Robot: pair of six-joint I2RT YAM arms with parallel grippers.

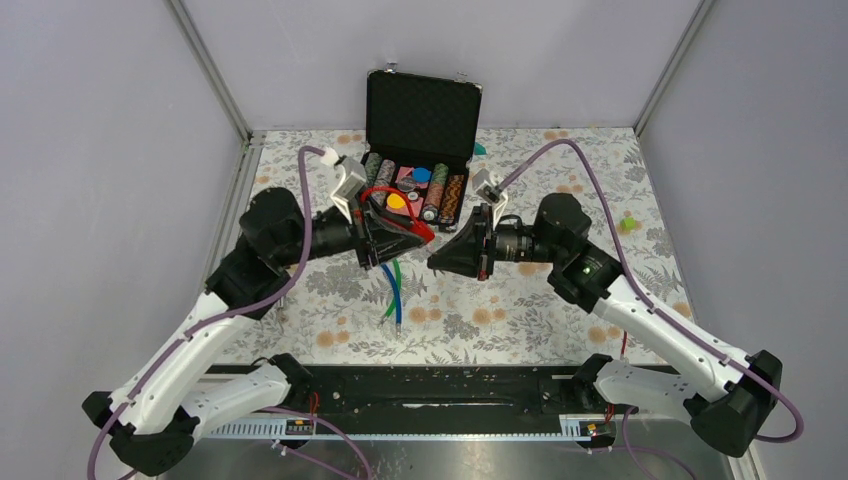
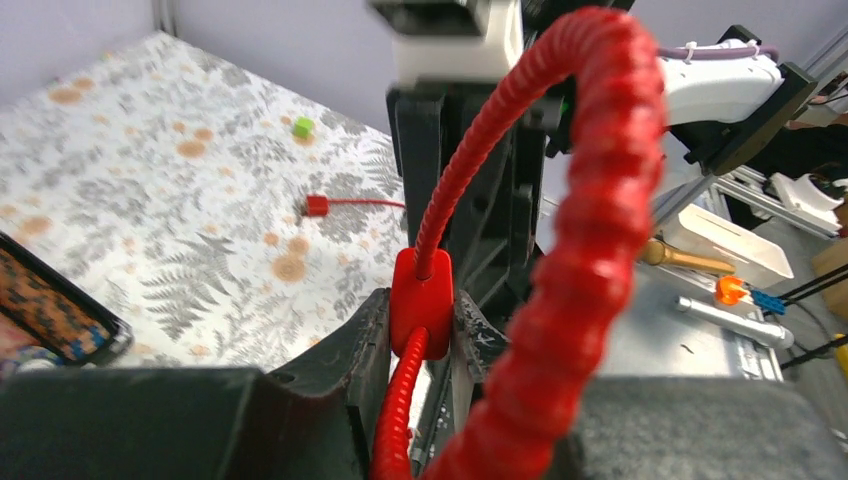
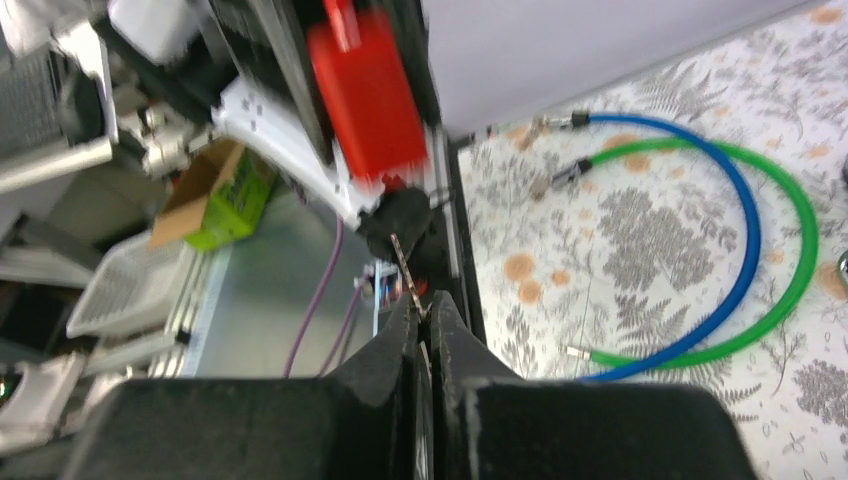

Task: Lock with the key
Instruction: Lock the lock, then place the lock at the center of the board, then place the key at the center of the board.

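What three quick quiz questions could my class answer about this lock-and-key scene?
1. True or false: the left tool grips the red lock.
2. Which cables lie on the table? A: blue cable and green cable. B: yellow and black. C: white and orange.
3. Fill in: the right tool pinches a thin metal ____.
Key: 1 true; 2 A; 3 key.

Open at the back of the floral tablecloth (image 1: pixel 560 170): a black case (image 1: pixel 423 100), lid upright, rows of poker chips (image 1: pixel 434 192) on edge inside. Toward the middle, curved side by side, a blue cable (image 3: pixel 748 235) nested inside a green cable (image 3: pixel 806 215), both metal-tipped. Well off to the right, a small green cube (image 1: pixel 627 224). Not far from it, a small red connector (image 2: pixel 316 206) on a thin red wire.
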